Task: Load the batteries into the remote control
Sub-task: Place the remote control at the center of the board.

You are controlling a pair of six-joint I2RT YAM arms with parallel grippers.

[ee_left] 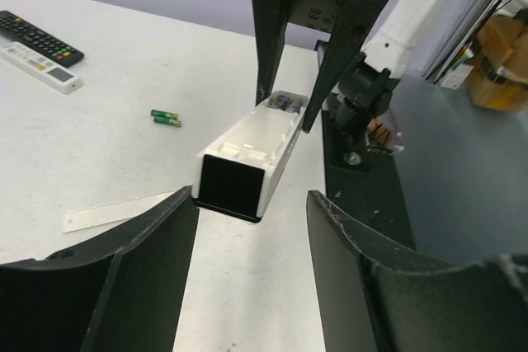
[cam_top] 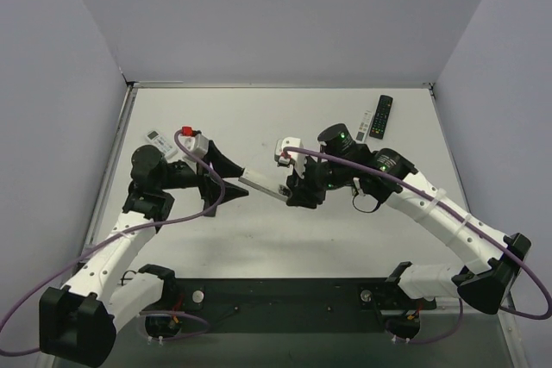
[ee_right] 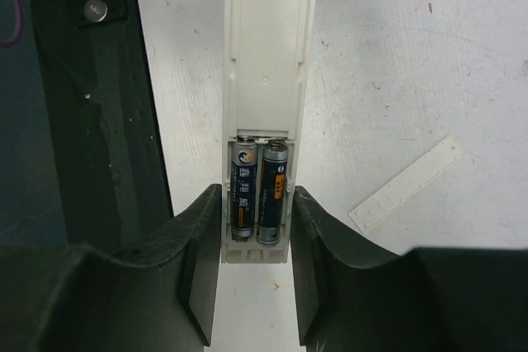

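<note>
The white remote control (ee_right: 271,47) is held in the air, back-up, with its battery bay open. My right gripper (ee_right: 257,204) is shut on its sides at the bay end. Two dark batteries (ee_right: 246,194) sit side by side in the bay. In the left wrist view the remote control's (ee_left: 256,150) black end face points at my left gripper (ee_left: 251,197), which stands open with its fingertips (ee_left: 186,204) level with that end and not touching it. Two green batteries (ee_left: 165,117) lie loose on the table. From above, the remote control (cam_top: 263,184) spans between the left gripper (cam_top: 244,183) and the right gripper (cam_top: 297,191).
The white battery cover (ee_right: 408,183) lies flat on the table. A black remote (cam_top: 382,116) and a white one (cam_top: 366,124) lie at the back right. Another white remote (cam_top: 159,141) lies by the left arm. Grey walls (cam_top: 78,84) enclose the table.
</note>
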